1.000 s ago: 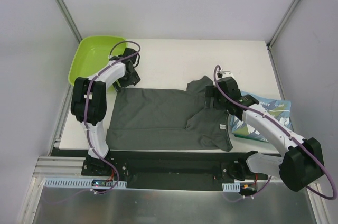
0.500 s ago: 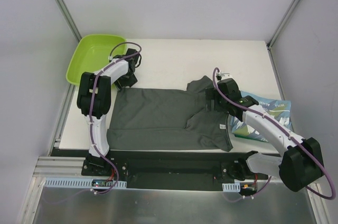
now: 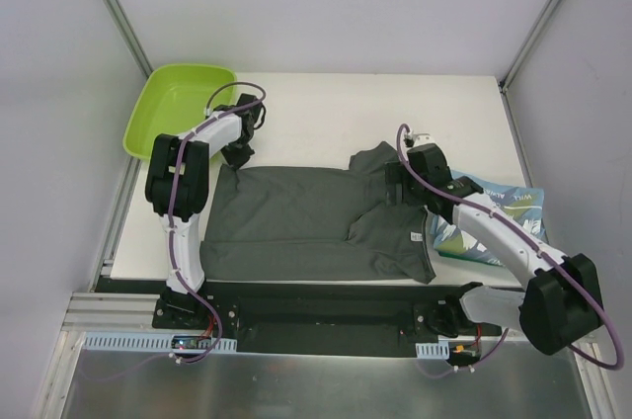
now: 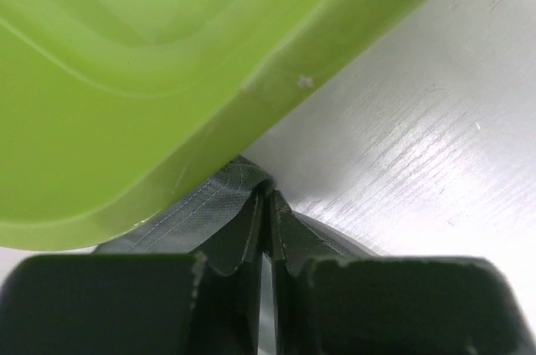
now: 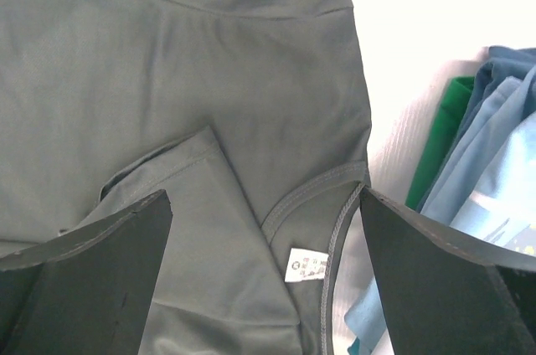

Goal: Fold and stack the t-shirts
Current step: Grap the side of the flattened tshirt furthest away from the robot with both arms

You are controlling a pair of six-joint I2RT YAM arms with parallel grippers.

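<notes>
L gripper (image 4: 268, 196) is pinched together on the far-left corner of the grey t-shirt (image 3: 296, 216), w/ a fold of cloth caught betw. its fingertips. Green tray (image 4: 126, 120) sits just beyond the tips, v. close, its wall right by the gripped cloth. Rest of the shirt spreads flat on the table (image 3: 326, 113), back and to the right of that gripper. R gripper (image 5: 265, 193) hangs over the shirt's collar end w/ jaws wide apart, holding nothing. Neck seam and white label (image 5: 303, 265) lie straight below it, betw. the fingers. Printed blue-and-white bundle (image 5: 502, 187) lies just off its right finger, beside the grey shirt.
</notes>
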